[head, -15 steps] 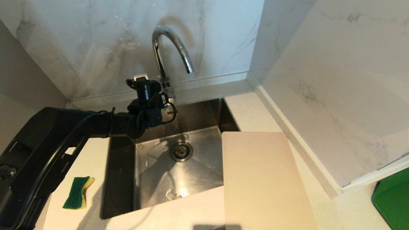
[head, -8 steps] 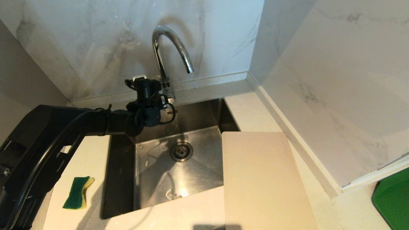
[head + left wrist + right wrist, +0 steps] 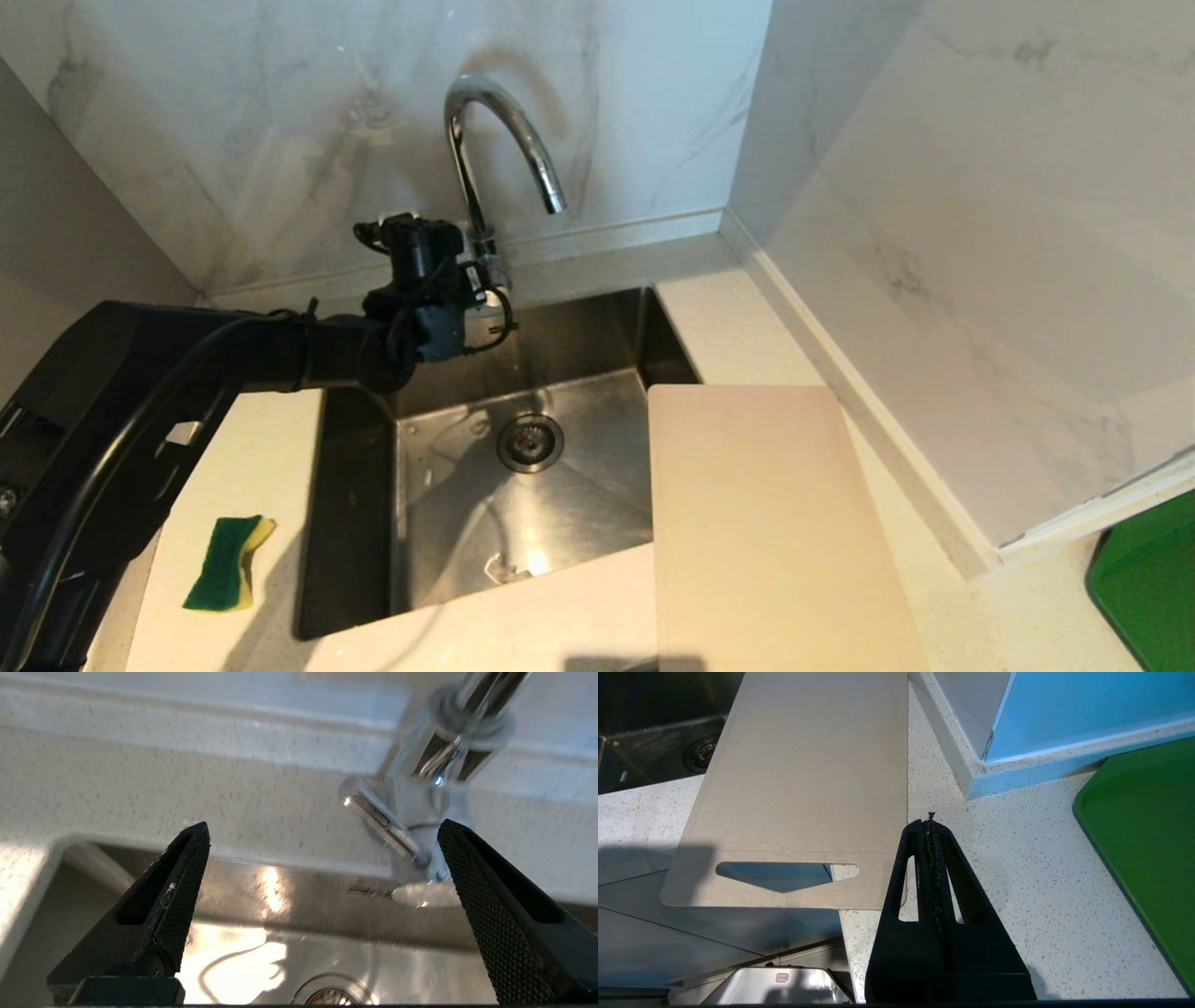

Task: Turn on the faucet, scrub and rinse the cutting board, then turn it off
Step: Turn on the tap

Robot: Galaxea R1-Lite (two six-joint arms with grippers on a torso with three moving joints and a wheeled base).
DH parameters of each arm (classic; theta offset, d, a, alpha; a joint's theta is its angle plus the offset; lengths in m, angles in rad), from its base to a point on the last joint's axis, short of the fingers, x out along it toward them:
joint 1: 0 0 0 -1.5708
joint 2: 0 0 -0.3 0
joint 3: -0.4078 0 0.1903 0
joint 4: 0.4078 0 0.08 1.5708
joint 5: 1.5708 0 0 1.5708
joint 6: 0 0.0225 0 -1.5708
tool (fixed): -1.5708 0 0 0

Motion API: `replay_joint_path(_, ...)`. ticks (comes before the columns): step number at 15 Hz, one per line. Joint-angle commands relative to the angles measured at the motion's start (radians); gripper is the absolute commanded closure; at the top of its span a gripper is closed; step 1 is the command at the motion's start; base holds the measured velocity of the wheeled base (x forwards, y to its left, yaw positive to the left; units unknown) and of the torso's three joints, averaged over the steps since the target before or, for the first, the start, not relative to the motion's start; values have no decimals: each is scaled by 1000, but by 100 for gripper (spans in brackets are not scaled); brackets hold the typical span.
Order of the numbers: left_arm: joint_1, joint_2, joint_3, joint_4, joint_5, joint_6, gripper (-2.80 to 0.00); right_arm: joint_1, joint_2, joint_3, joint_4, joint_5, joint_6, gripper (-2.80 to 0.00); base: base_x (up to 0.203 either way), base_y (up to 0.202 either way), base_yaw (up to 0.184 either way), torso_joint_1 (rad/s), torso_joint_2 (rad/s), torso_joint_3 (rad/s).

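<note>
Speckled countertop [image 3: 579, 616] — smooth cutting board [image 3: 775, 532], chrome faucet [image 3: 495, 140].

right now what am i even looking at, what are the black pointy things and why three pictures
It is a two-armed robot at a kitchen sink. The wide picture comes from a camera on its head; the other two come from cameras on its wrists, looking past the fingers. The black points are gripper fingers. The left gripper is open by the base of the chrome faucet, with the thin lever between its fingers, holding nothing. The right gripper is shut and empty, above the counter beside the cutting board, which lies partly over the sink's right side. A green and yellow sponge lies on the counter left of the sink. No water is running.
</note>
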Motion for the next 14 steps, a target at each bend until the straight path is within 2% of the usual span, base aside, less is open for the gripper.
replay_joint_path(1, -2, -1, 0, -32, 2, 0, -280, 0, -1, 0, 0, 0, 0, 0, 0, 0, 0, 0, 0, 0)
replay_joint_path(5, -2, 23, -5, -84, 38, -2, -280, 1, -1, 0, 0, 0, 0, 0, 0, 0, 0, 0, 0, 0)
replay_joint_path(7, -3, 38, -5, -143, 124, -6, -280, 0, -1, 0, 0, 0, 0, 0, 0, 0, 0, 0, 0, 0)
replay_joint_path(10, -5, 49, -5, -159, 182, -18, -280, 0, -1, 0, 0, 0, 0, 0, 0, 0, 0, 0, 0, 0)
replay_joint_path(14, -17, 75, -5, -166, 194, -24, -280, 0, -1, 0, 0, 0, 0, 0, 0, 0, 0, 0, 0, 0)
